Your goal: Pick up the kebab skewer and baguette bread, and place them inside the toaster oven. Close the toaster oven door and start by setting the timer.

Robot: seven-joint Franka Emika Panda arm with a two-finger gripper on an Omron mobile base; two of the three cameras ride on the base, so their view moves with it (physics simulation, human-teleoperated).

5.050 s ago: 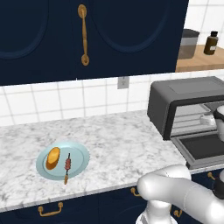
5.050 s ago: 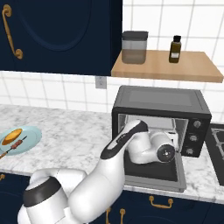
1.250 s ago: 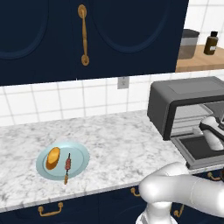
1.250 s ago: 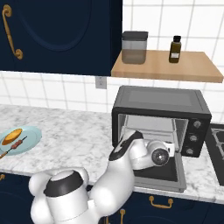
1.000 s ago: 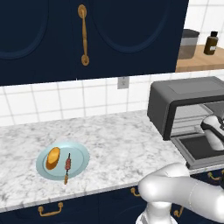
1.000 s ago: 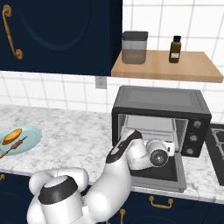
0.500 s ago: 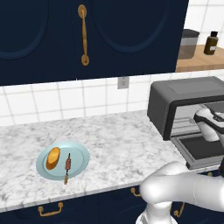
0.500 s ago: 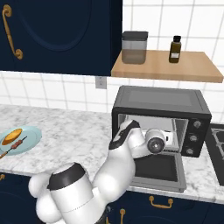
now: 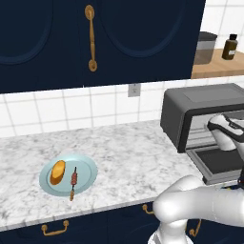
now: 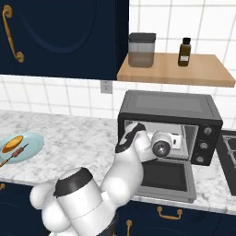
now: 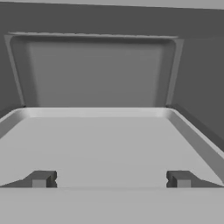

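The toaster oven (image 9: pixel 205 107) (image 10: pixel 168 107) stands at the right end of the counter. Its door (image 10: pixel 166 177) (image 9: pixel 220 163) is dropped open. My gripper (image 11: pixel 110 179) is open and holds nothing. Its fingertips (image 11: pixel 41 179) reach over the metal tray (image 11: pixel 109 140) inside the oven, and the hand (image 10: pixel 161 147) sits in the oven mouth. Far to the left, a light blue plate (image 9: pixel 86 164) (image 10: pixel 32 138) carries the baguette bread (image 9: pixel 57 172) (image 10: pixel 14 142) and the kebab skewer (image 9: pixel 73 180) (image 10: pixel 14 153), side by side.
A wooden shelf (image 10: pixel 175 69) above the oven holds a grey jar (image 10: pixel 141 50) and a brown bottle (image 10: pixel 184 52). Dark blue cabinets with brass handles (image 9: pixel 90 38) hang over the marble counter (image 9: pixel 128 157). A stove edge (image 10: pixel 229 147) is right of the oven.
My hand has risen from just above the open door to the oven opening and reached inward. The jaws stayed open. Plate, bread and skewer have not moved.
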